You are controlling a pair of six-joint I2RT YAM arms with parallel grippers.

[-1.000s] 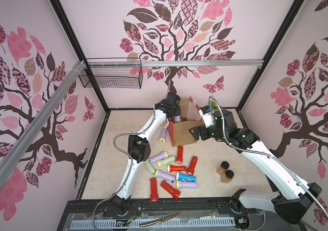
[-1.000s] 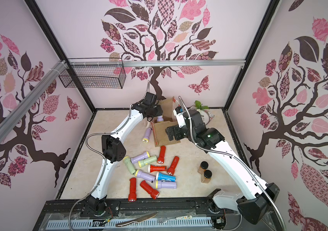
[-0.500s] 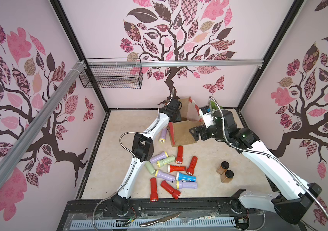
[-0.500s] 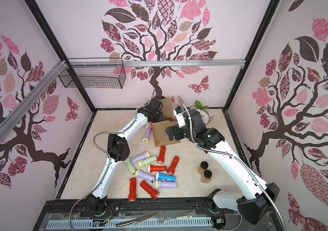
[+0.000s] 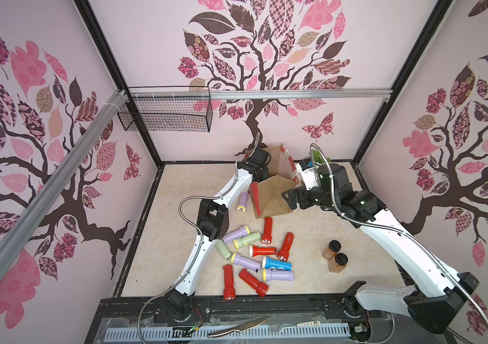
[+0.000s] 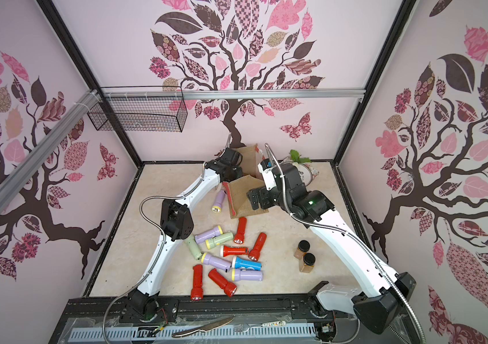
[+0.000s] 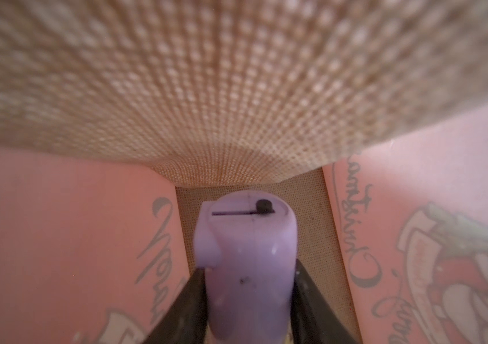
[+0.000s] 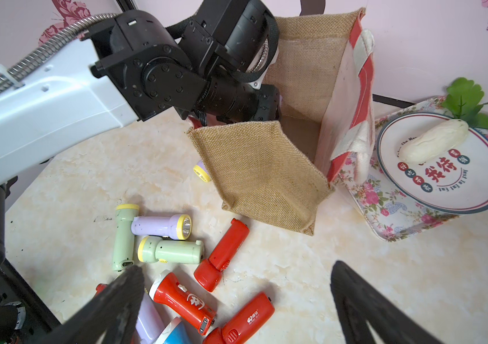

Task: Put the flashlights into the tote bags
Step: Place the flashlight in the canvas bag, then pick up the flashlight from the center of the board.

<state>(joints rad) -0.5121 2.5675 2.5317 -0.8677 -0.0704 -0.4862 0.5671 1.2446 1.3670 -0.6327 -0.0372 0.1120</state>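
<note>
Tip: left claw [image 7: 248, 266] flanks lilac torch [image 7: 245, 238] lower-centre inside bag [image 7: 236, 89], grip unclear, so open fully before lifting; right claw [image 8: 236, 266] gapes.

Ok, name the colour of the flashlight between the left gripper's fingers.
Lilac flashlight; best in left wrist view.

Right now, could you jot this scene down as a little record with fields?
Bag: boxy brown burlap tote bag, upright, mouth open
Left gripper: inside the bag, jaws flanking a lilac plastic flashlight; grip unclear
Right gripper: open, empty, near the bag
Loose flashlights: about twelve small plastic ones lying on the tabletop
Other: two brown black-capped jars
</note>
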